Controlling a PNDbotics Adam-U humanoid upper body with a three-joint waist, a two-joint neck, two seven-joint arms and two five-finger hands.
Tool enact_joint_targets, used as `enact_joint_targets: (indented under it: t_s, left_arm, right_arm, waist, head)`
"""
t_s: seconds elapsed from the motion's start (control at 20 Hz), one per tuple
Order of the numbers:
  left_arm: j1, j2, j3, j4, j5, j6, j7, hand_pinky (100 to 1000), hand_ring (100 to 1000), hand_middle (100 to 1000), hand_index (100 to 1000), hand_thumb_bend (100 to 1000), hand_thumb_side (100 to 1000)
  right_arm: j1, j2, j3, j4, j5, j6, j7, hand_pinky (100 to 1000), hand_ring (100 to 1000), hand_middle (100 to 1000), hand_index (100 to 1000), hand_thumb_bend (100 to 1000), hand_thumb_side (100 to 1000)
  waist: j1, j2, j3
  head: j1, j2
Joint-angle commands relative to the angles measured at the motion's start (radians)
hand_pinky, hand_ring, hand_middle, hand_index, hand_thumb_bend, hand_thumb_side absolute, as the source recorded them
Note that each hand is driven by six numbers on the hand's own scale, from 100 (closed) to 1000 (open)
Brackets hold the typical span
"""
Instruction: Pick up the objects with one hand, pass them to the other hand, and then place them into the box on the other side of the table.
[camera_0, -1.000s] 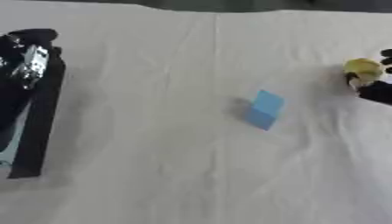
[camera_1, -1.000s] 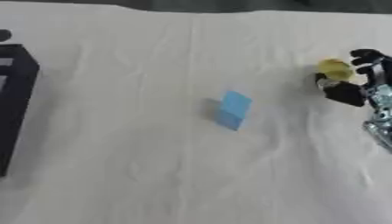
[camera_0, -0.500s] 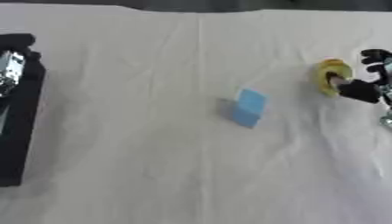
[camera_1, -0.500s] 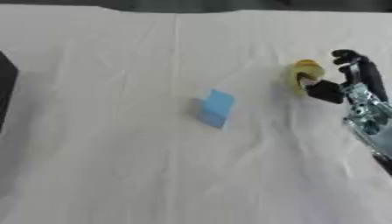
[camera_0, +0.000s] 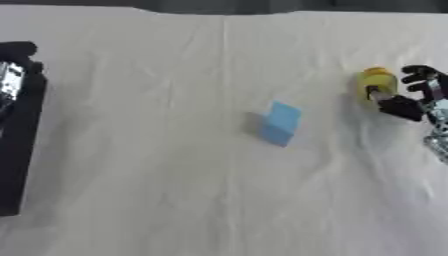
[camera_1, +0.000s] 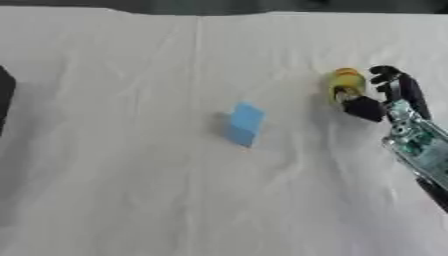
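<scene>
Near the right edge of the tabletop (camera_1: 131, 200), draped in a creased white cloth: the right robot hand (camera_1: 385, 97), black with a silver and greenish wrist, reaching in from the lower right. Fingers and thumb spread open at a small yellow rounded object (camera_1: 346, 82) with an orange band, thumb tip at its lower side, fingers held apart to its right. Hard to tell whether the yellow rounded object rests on the cloth or hangs just above it; a soft shadow on its left.

Close to the middle of the tabletop, well apart from that hand: a light blue block (camera_0: 281, 123), tilted, one broad pale face turned up toward the right, a darker face below, a faint shadow along its left side. Untouched by either hand.

Along the left edge of the tabletop: a black box (camera_0: 19, 150), long and narrow, only its right wall and part of its rim in sight in the left eye view, a mere sliver of it in the right eye view. Over its far end, at the left edge: the left robot hand (camera_0: 12, 75), black with a glint of silver, mostly cut off; fingers not readable, so open or closed cannot be told.

Beyond the far edge of the tabletop: a dark strip of background.
</scene>
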Motion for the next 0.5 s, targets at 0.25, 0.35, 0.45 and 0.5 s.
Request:
enact_joint_targets:
  t_s: [0.25, 0.35, 0.45, 0.5]
  left_arm:
    - [-0.009, 0.008, 0.001, -0.011, 0.004, -0.002, -0.005, 721, 789, 797, 759, 100, 655]
    - [-0.009, 0.008, 0.0, -0.011, 0.004, -0.002, -0.006, 721, 789, 797, 758, 100, 655]
    - [-0.01, 0.007, 0.0, -0.011, 0.004, -0.003, -0.006, 721, 789, 797, 757, 100, 655]
    - [-0.01, 0.007, 0.0, -0.011, 0.004, -0.003, -0.006, 721, 790, 798, 757, 100, 655]
  right_arm:
    - [-0.009, -0.02, 0.004, -0.022, -0.015, 0.347, -0.352, 671, 809, 657, 828, 410, 239]
    - [-0.006, -0.019, 0.008, -0.017, -0.025, 0.347, -0.352, 691, 811, 654, 827, 388, 258]
    - [-0.005, -0.017, 0.012, -0.008, -0.035, 0.347, -0.352, 705, 810, 636, 818, 378, 250]
    - [-0.005, -0.017, 0.014, -0.004, -0.037, 0.347, -0.352, 713, 810, 633, 816, 372, 249]
  waist:
    - [-0.002, -0.015, 0.003]
    - [-0.002, -0.013, 0.004]
    - [-0.003, -0.012, 0.005]
    - [-0.003, -0.011, 0.006]
  head:
    - [0.017, -0.009]
    - [0.019, -0.009]
    - [0.02, -0.008]
    - [0.02, -0.008]
